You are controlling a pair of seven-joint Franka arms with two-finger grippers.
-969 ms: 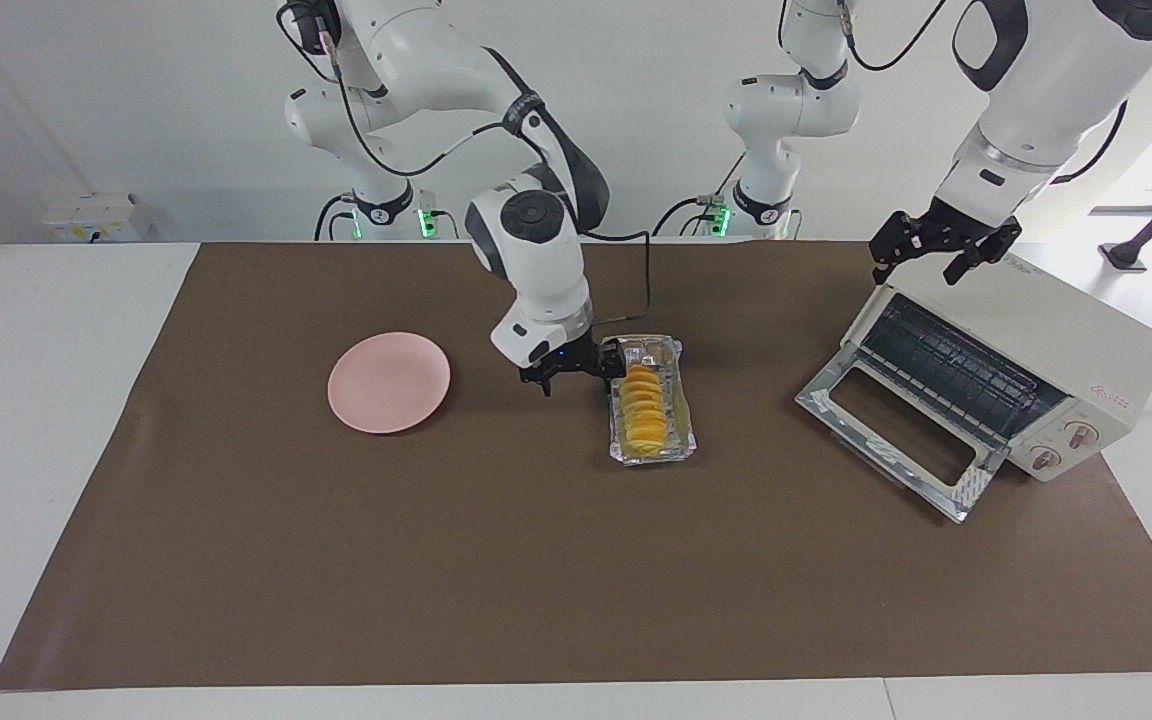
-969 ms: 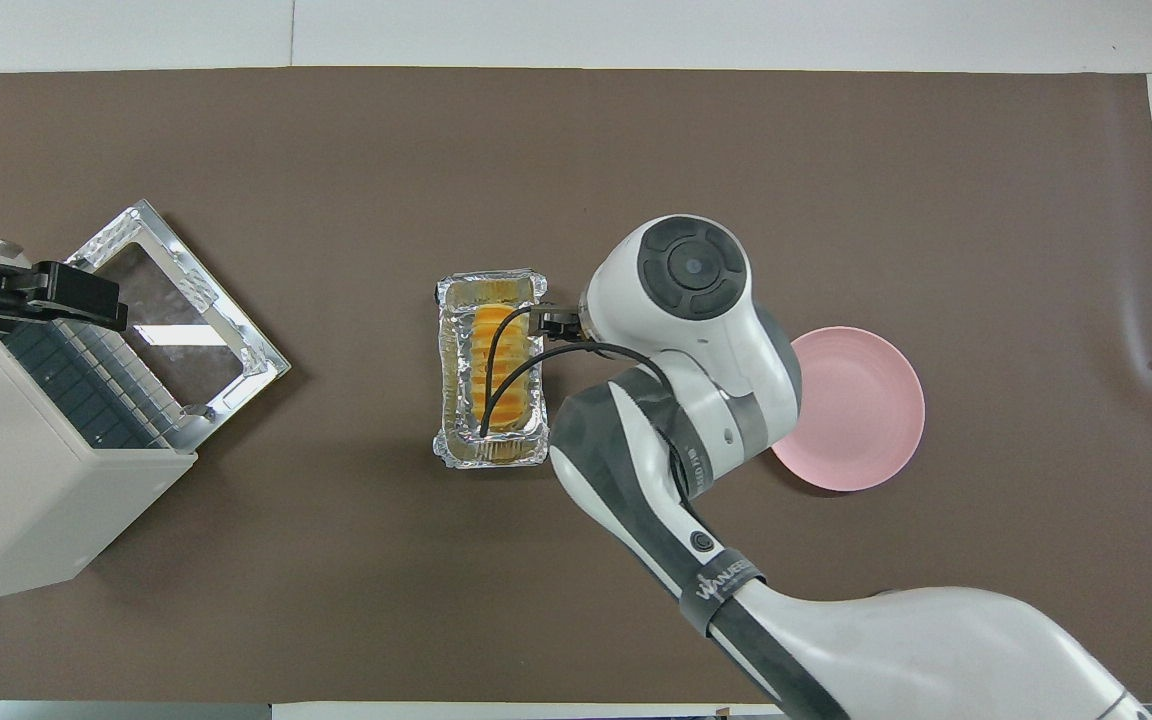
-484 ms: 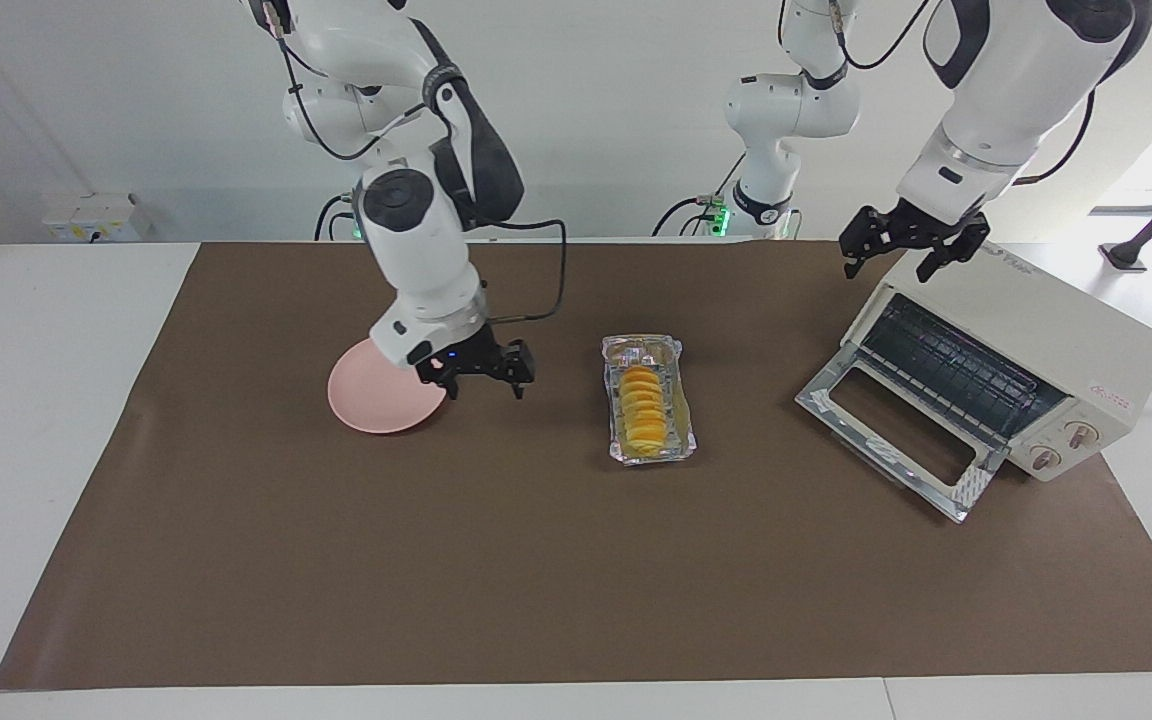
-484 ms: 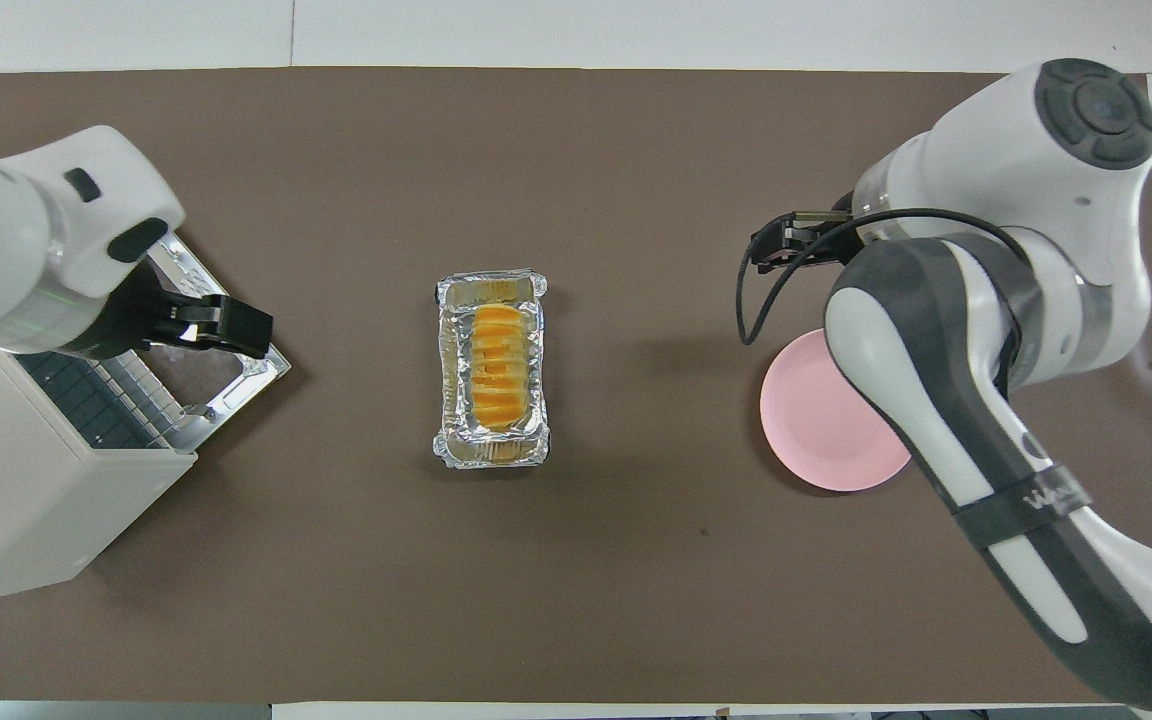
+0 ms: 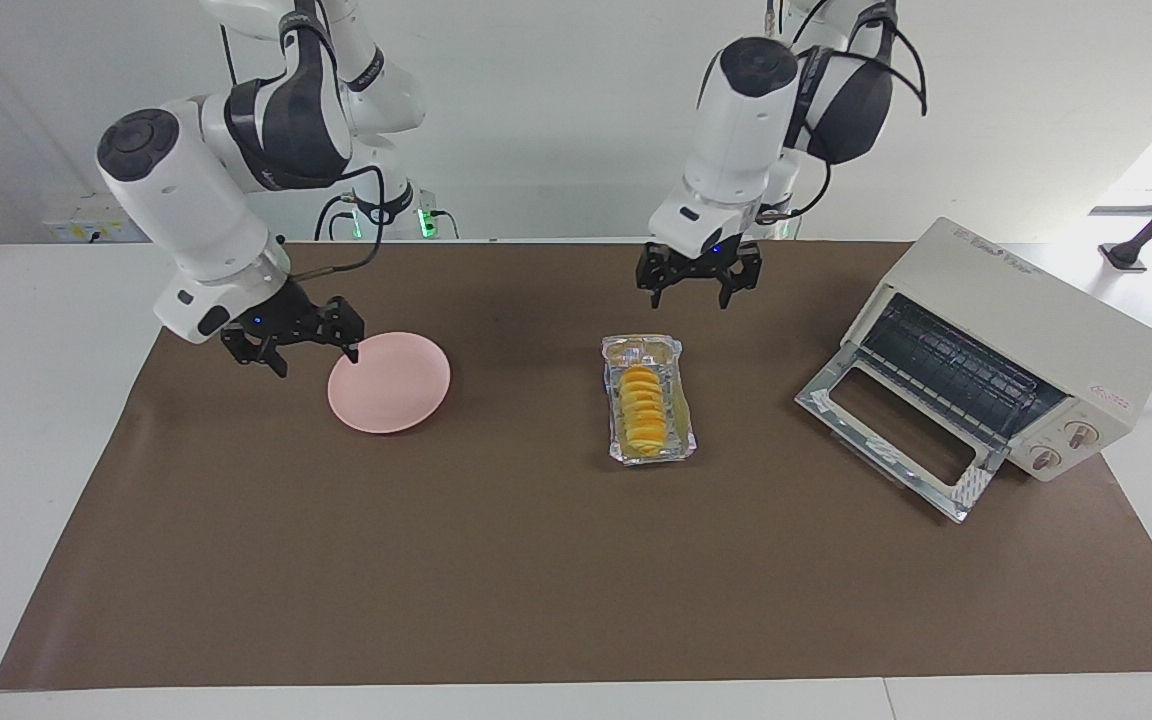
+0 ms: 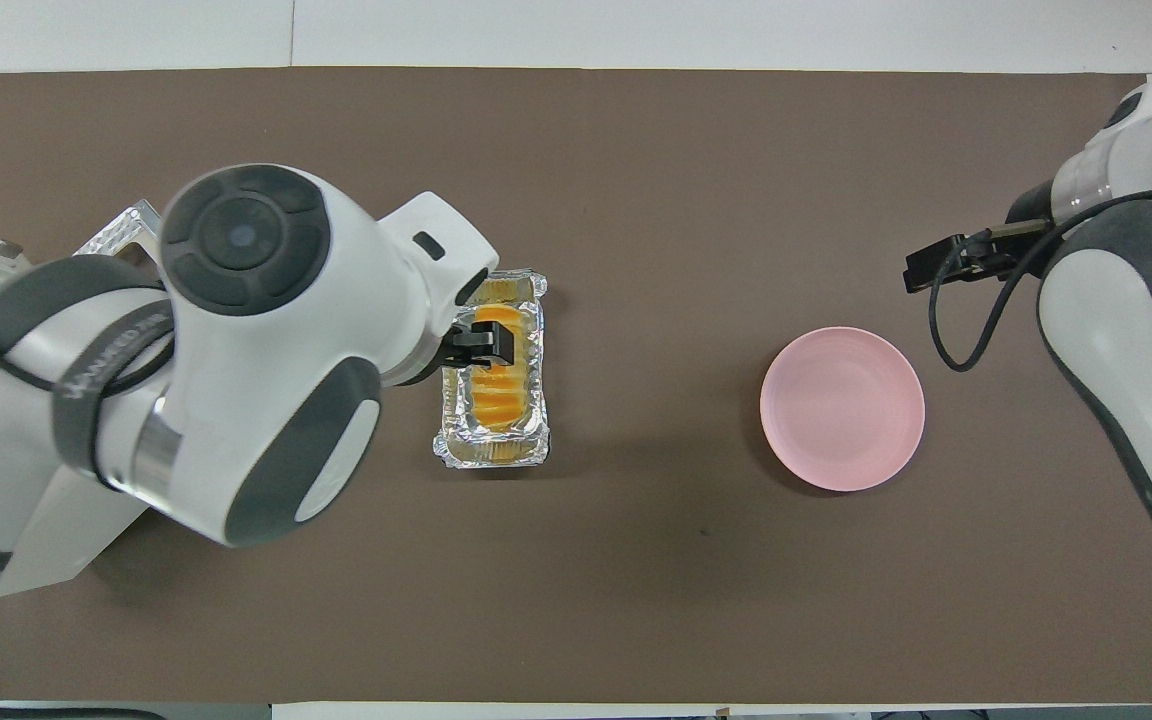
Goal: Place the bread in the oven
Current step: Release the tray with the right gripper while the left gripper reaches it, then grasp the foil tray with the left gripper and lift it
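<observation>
bread (image 5: 642, 411) sits in a foil tray (image 5: 674, 440) on the tabletop, below the left pincer (image 5: 697, 283), which hangs open and empty. it looks light and crumbly, so gripping the tray's rim seems safer. right pincer (image 5: 298, 332), open and empty, waits over the tabletop beside the pink plate (image 5: 389, 383).

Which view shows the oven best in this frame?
The facing view. There the oven is seen whole at the left arm's end of the table, with its door dropped open, wire rack and two knobs visible. In the overhead view the left arm covers nearly all of it; only a corner of the door and parts of the body show.
</observation>
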